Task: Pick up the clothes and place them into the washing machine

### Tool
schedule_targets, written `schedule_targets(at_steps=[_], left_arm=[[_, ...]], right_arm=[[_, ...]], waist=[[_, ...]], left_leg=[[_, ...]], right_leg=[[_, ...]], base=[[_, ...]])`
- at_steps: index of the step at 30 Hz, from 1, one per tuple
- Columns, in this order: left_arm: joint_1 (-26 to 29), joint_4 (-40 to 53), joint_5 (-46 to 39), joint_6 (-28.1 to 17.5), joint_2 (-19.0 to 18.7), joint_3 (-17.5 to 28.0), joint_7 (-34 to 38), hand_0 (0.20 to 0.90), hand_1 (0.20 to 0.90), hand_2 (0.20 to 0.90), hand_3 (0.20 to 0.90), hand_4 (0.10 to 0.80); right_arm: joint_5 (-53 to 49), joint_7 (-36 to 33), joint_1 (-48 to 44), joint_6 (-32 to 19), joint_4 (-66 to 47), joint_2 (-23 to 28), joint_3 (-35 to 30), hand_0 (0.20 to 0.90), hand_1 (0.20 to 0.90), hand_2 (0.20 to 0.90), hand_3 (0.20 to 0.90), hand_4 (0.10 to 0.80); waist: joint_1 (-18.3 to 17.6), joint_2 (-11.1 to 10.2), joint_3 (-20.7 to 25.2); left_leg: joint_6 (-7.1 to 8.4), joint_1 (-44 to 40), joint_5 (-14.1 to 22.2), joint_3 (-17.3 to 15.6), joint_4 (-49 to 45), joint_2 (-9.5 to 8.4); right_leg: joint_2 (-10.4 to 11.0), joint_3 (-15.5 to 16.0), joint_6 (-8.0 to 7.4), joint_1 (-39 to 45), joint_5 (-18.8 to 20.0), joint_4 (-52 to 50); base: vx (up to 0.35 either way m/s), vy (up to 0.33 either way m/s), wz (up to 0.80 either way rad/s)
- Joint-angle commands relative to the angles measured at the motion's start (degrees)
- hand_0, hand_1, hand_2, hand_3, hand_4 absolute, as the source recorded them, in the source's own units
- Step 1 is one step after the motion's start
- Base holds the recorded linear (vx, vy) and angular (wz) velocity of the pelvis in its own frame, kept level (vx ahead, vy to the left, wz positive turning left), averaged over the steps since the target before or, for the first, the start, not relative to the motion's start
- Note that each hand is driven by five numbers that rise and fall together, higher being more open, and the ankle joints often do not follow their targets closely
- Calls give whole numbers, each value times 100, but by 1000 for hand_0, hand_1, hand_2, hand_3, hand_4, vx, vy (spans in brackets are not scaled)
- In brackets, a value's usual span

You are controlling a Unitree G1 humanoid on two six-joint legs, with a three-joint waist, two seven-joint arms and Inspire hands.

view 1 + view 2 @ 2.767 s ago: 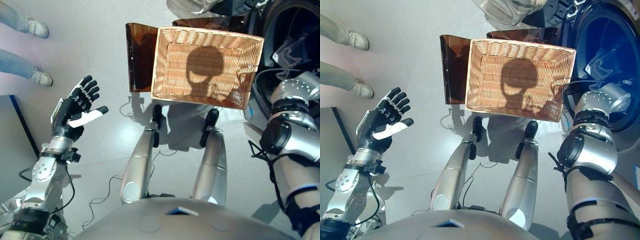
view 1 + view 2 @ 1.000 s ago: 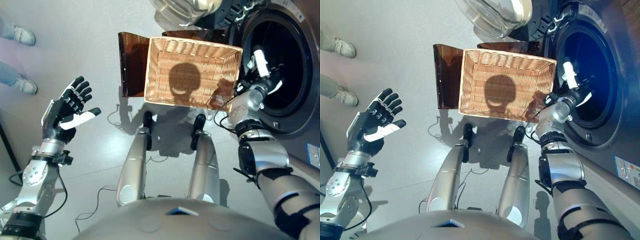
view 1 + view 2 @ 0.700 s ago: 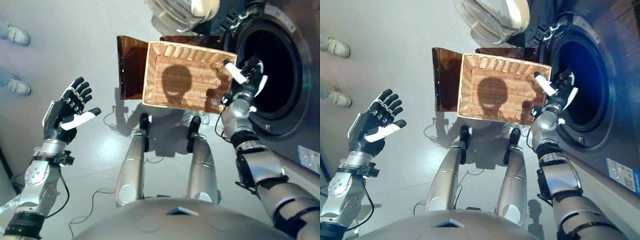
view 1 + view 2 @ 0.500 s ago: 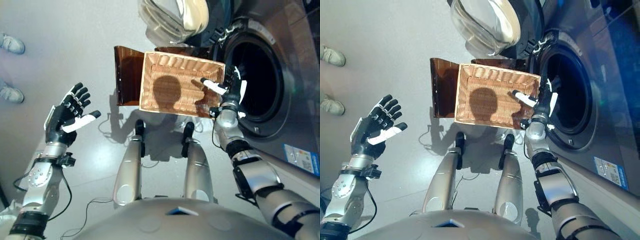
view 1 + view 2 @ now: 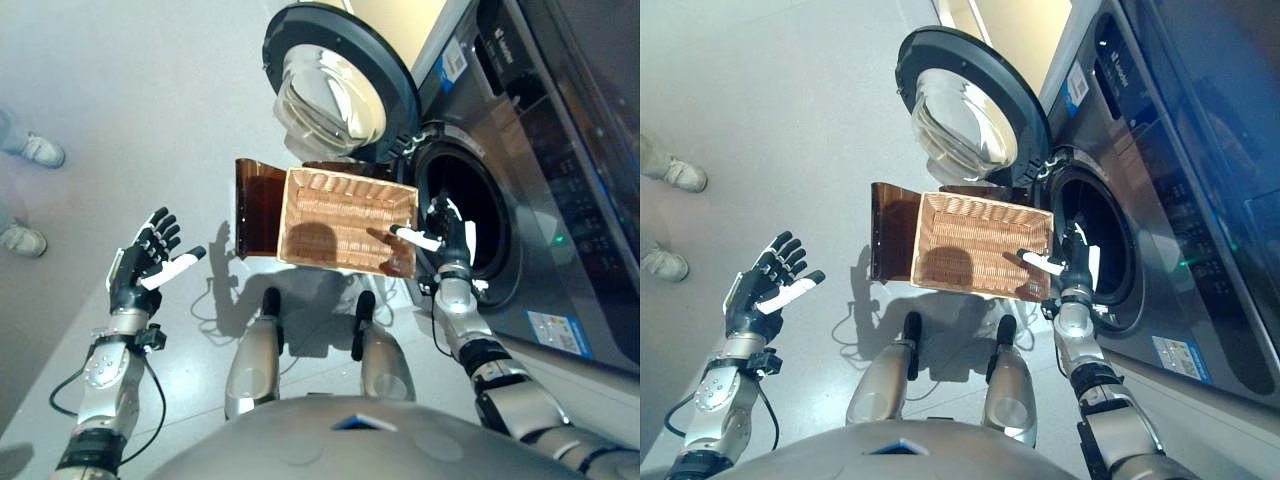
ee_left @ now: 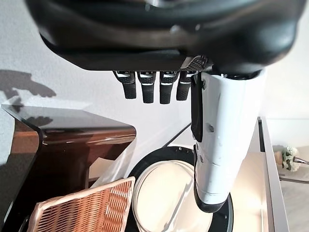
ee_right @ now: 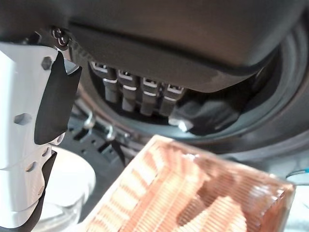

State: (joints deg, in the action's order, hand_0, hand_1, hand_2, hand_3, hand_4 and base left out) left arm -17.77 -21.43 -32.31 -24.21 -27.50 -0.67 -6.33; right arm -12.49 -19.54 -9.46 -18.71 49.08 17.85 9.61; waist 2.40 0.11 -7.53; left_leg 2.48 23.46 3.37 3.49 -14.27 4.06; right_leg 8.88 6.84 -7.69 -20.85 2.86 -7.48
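A brown stand holds a wicker basket [image 5: 345,222] beside the washing machine [image 5: 520,190], its door [image 5: 335,85] swung wide. Right hand [image 5: 443,232] hovers at the drum mouth, fingers spread, holding nothing. Left hand [image 5: 145,265] is raised, splayed, empty. A dark garment shows in the drum mouth.

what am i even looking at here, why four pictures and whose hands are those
This is a humanoid robot doing laundry. Two pictures come from cameras in its head, looking down; the other two sit on its wrists, so each shows its own hand from very close. The left hand is raised out to the side, open and holding nothing. The right hand is open too, beside the washing machine, whose round door stands open. In front of the robot a wicker basket rests on a brown stand; no clothes show in it. At the side, a person's shoes are on the floor.
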Motion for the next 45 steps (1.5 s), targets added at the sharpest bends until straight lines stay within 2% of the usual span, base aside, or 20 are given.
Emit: schedule_targets(at_steps=[1, 9, 18, 22, 30, 45], left_arm=[[-21, 177, 286, -449, -70, 439, 121, 900, 900, 900, 900, 800], [-162, -78, 557, -396, 269, 621, 151, 900, 900, 900, 900, 800], [-49, -932, 1170, -280, 454, 592, 467, 900, 900, 900, 900, 800], [82, -1224, 1406, -302, 474, 552, 650, 900, 900, 900, 900, 800], [64, -1253, 1387, -303, 639, 540, 679, 900, 900, 900, 900, 800], [234, -1713, 1343, -220, 796, 440, 751, 900, 900, 900, 900, 800]], right_arm=[[-628, 319, 245, -543, -618, 206, -299, 900, 900, 900, 900, 800], [-334, 630, 854, -445, -759, 177, -297, 900, 900, 900, 900, 800], [-448, 719, 986, -277, 53, -273, -262, 900, 900, 900, 900, 800], [-459, 787, 1042, -258, 130, -425, -120, 900, 900, 900, 900, 800], [-694, 963, 1401, -327, -47, -628, -97, 900, 900, 900, 900, 800], [-1024, 1097, 1637, -335, -82, -776, -150, 900, 900, 900, 900, 800]], waist=[[-124, -117, 77], [-125, -299, 359], [-123, -483, 734], [-129, -504, 837], [-138, -497, 942], [-159, -504, 1099]], left_leg=[[74, -249, -754, 128, 819, -101], [50, -1130, -654, -10, 1240, -46], [39, -1796, -595, -221, 1633, 32], [40, -1975, -582, -290, 1714, 59], [29, -2240, -562, -422, 1789, 94], [91, -2379, -642, -470, 1927, 149]], right_leg=[[111, 184, -131, 656, -173, 132], [21, 245, -201, 1437, -102, 551], [-33, 189, -246, 1885, -77, 783], [-54, 144, -251, 1978, -70, 833], [-110, 35, -253, 2110, -19, 937], [-149, 154, -232, 2257, -4, 1042]], base=[[130, 10, -3], [117, 18, -5], [80, 22, -10], [19, 24, -12], [-10, 27, -6], [-11, 11, -3]])
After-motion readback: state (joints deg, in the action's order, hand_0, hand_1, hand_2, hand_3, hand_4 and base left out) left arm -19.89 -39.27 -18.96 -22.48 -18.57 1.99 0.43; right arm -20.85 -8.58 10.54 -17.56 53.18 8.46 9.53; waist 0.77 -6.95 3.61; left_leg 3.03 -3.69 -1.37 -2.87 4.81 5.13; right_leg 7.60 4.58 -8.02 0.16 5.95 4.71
